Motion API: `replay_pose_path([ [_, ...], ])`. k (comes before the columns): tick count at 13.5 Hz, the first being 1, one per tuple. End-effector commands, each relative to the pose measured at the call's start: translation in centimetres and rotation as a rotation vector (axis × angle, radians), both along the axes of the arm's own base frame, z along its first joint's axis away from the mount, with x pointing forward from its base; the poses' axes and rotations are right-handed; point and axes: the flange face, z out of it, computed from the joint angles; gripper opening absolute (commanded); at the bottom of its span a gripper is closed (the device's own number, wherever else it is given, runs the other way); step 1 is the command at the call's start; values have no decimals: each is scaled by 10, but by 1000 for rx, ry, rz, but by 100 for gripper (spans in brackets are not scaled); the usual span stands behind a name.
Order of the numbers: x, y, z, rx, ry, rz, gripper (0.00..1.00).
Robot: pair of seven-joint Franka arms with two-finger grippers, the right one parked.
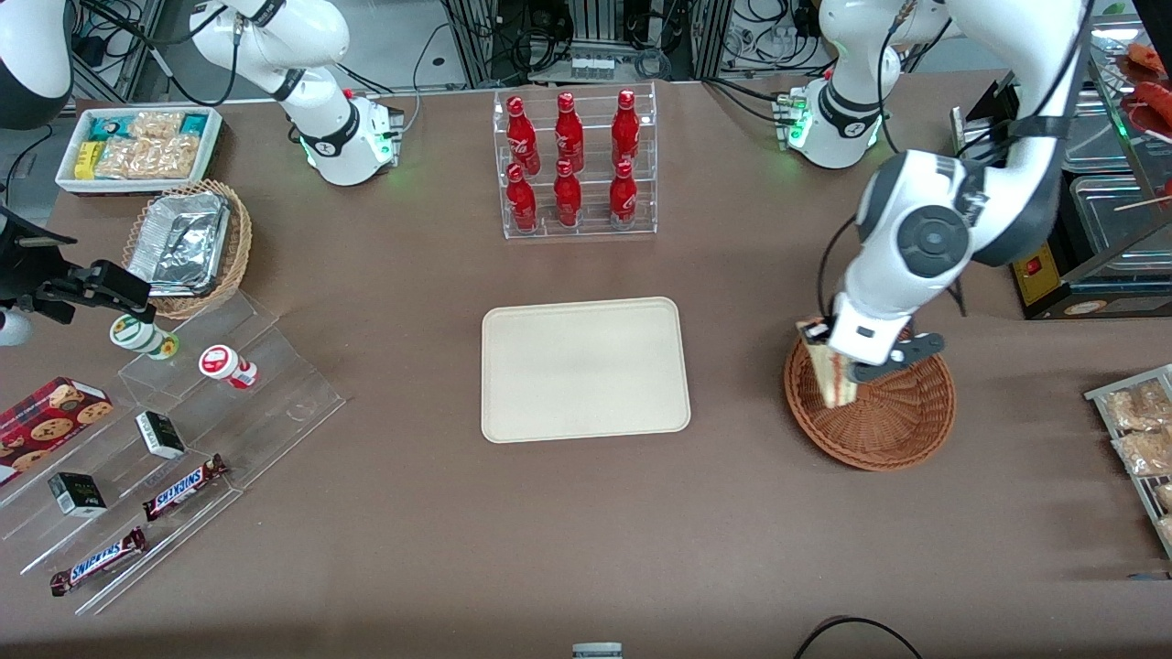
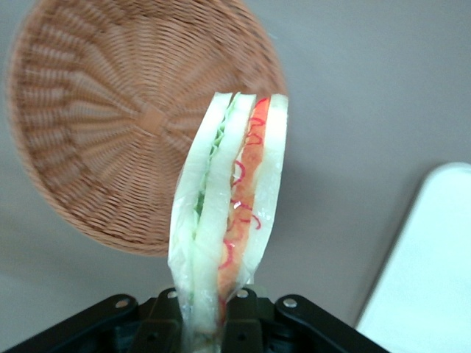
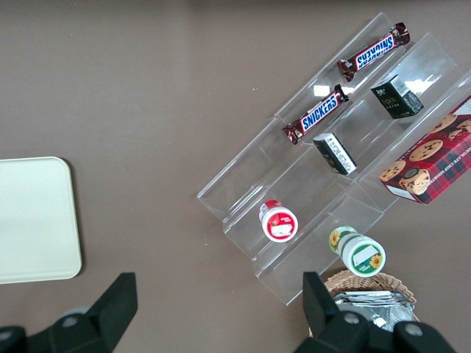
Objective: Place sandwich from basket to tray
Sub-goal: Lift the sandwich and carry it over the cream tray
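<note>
The wrapped triangular sandwich [image 2: 228, 213] of pale bread with red and green filling is clamped at its upper end between the fingers of the black two-finger gripper [image 2: 208, 323]. It is held upright above the rim of the round reddish-brown wicker basket [image 1: 893, 421], well apart from the flat cream rectangular tray [image 1: 586, 366].
</note>
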Motion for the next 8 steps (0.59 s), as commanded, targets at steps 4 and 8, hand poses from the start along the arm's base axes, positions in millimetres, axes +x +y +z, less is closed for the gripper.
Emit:
replay_pose_path([
  [4,-5,-104,-9,-73,31,-156,0],
  [8,-5,-197,-29,-125,46,-149,0],
])
